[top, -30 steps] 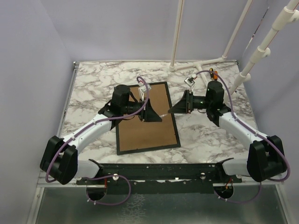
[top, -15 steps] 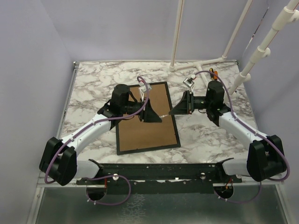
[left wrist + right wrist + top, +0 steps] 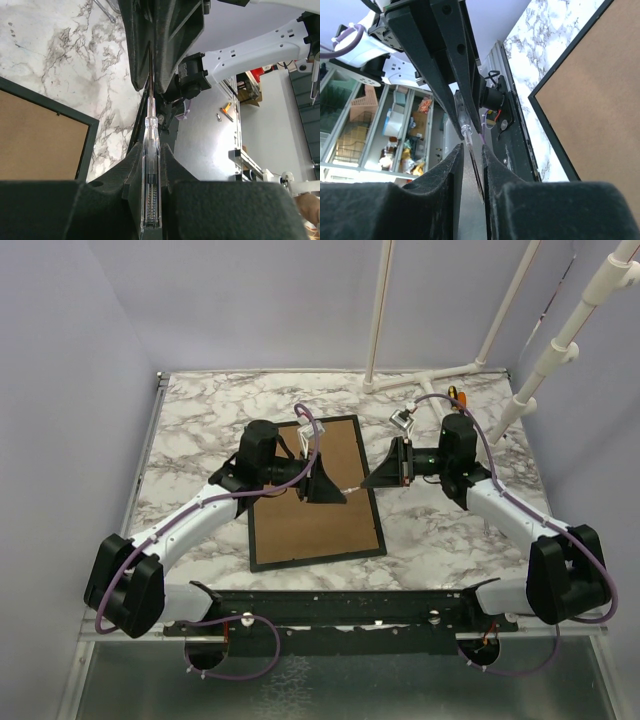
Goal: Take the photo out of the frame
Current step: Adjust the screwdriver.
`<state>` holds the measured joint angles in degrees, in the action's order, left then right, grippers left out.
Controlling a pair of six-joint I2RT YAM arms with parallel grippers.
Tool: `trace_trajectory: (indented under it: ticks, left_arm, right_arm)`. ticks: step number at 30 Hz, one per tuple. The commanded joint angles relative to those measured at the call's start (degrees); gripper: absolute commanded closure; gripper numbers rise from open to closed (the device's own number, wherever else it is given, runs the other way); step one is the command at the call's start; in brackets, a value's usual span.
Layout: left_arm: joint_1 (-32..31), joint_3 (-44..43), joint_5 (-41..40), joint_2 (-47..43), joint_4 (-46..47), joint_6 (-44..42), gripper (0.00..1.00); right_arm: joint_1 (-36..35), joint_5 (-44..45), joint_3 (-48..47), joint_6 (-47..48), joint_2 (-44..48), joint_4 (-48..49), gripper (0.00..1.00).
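— Brown fibreboard point(image 3: 310, 510) faces up. From overhead, the frame point(image 3: 316, 559) lies flat on the worktop point(image 3: 200, 430), its long axis running near to far. No photo shows; presumably it sits beneath that fibreboard.
— And the tools?
— The left tool point(image 3: 333, 488) hangs over the frame's right half and the right tool point(image 3: 372, 478) is just past its right border. A screwdriver point(image 3: 352, 486) bridges them crosswise.
— Left wrist view?
— The left tool is clamped on the clear handle; the shaft runs away into the right tool.
— Right wrist view?
— Its fingers are nearly closed about the shaft. Whether they pinch it I cannot tell. The frame lies below, off to one side.
— So the left arm is nearer the frame.
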<state>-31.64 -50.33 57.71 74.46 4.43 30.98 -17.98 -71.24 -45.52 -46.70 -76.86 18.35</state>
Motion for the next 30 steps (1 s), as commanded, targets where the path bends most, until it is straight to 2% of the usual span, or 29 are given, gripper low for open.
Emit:
trace_trajectory:
  ticks: [1,3,6,8,9,12,15,17,19,24,30]
  left_arm:
    - [-0.41,-2.32,1.57,-1.35,-0.12,-1.25,1.0]
    - [-0.36,-2.25,1.4,-1.41,-0.19,-1.34,1.0]
    - [-0.38,-2.26,1.36,-1.38,-0.14,-1.36,1.0]
    - [-0.36,-2.26,1.25,-1.42,-0.12,-1.38,0.97]
    - [-0.35,-2.32,0.69,-1.5,-0.14,-1.41,0.9]
    - [-0.37,-2.28,-1.87,-2.03,-0.29,-1.22,0.59]
    - [-0.22,-2.03,-4.64,-2.75,0.98,0.29,0.4]
    - [0.01,-0.46,-5.19,-3.57,6.87,4.62,0.23]
    - [0.33,1.81,-5.22,-4.25,15.29,11.31,0.13]
    - [0.52,3.42,-6.2,-4.16,22.21,17.59,0.11]
    - [0.52,4.88,-6.59,-2.98,29.79,27.04,0.17]
  right_arm:
    - [0.05,-1.95,0.77,0.56,-0.83,-0.49,0.81]
    - [0.05,-2.09,0.77,0.55,-0.84,-0.36,0.81]
    - [0.03,-2.05,0.86,0.51,-0.68,-0.18,0.99]
    - [0.05,-1.77,0.94,0.28,-0.58,0.38,1.0]
    - [0.05,-1.57,1.21,-0.24,-0.39,1.19,1.0]
    - [0.29,0.38,2.75,-2.69,0.79,4.98,0.99]
    - [0.31,3.77,5.49,-5.64,3.13,10.24,1.0]
    - [0.38,5.94,7.68,-8.34,4.84,14.61,0.99]
    - [0.4,7.74,9.92,-10.94,6.01,19.14,0.99]
    - [0.49,9.67,14.56,-18.96,7.07,34.16,0.99]
    - [0.49,10.75,15.81,-20.56,7.33,44.75,1.0]
